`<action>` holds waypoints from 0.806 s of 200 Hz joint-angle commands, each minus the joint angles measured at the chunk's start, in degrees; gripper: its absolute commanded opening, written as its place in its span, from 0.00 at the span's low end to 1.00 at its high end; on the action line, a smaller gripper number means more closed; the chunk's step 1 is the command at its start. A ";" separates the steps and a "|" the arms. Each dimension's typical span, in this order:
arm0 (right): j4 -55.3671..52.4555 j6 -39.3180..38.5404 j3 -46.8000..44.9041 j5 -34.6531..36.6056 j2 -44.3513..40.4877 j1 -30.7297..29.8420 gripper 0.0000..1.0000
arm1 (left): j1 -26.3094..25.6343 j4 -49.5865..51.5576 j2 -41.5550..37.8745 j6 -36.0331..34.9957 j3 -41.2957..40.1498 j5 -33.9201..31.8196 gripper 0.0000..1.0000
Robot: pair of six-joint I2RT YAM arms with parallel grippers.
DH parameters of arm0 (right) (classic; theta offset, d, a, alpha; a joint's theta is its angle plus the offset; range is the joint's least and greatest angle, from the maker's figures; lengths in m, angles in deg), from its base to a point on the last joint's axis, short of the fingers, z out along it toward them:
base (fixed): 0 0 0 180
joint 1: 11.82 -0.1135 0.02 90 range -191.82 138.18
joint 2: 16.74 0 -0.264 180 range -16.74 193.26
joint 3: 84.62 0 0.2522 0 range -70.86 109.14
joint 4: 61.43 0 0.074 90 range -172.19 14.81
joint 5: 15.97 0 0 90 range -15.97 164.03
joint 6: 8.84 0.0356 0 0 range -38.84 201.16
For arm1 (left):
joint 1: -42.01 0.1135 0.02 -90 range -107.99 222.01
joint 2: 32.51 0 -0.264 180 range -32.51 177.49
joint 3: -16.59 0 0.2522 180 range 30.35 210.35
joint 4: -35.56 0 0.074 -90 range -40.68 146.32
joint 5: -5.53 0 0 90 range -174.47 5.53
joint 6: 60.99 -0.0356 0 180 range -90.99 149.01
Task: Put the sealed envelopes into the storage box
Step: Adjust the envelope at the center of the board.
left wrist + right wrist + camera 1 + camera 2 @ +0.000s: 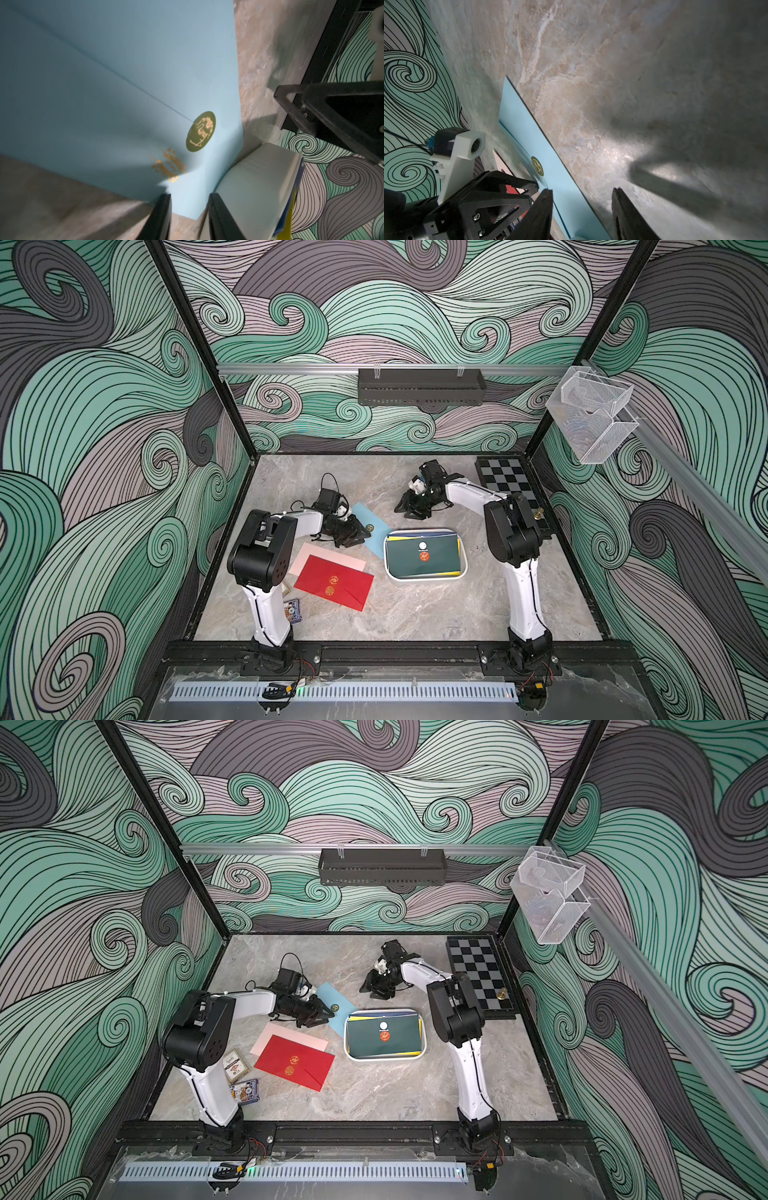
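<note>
Here the left pincer (189, 197) hangs over the light-blue envelope (104, 83).

Open table (415, 614) before the storage box (424, 579); chessboard (503, 481) blocks far right.

A folded chessboard (505, 485) lies along the far right edge of the marbled surface (415, 610), a small brass piece (539, 513) on its near end. Two card packs (235, 1066) sit at near left. A black shelf (420, 387) and a clear mesh basket (590, 418) hang on the wave-patterned walls.
</note>
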 commanded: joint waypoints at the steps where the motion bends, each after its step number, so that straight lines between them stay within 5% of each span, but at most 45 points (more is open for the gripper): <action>1: -0.43 -0.93 -1.24 0.47 -3.99 0.97 0.50 | -0.44 -0.90 4.91 2.97 3.83 -3.06 0.35; 77: -0.61 -2.20 -5.09 2.44 -6.48 2.30 0.50 | -0.88 -4.49 17.45 10.32 18.63 -1.63 0.35; 161: -3.20 -2.69 1.08 3.02 3.57 -0.24 0.49 | 1.58 3.44 6.79 1.85 13.53 -5.94 0.38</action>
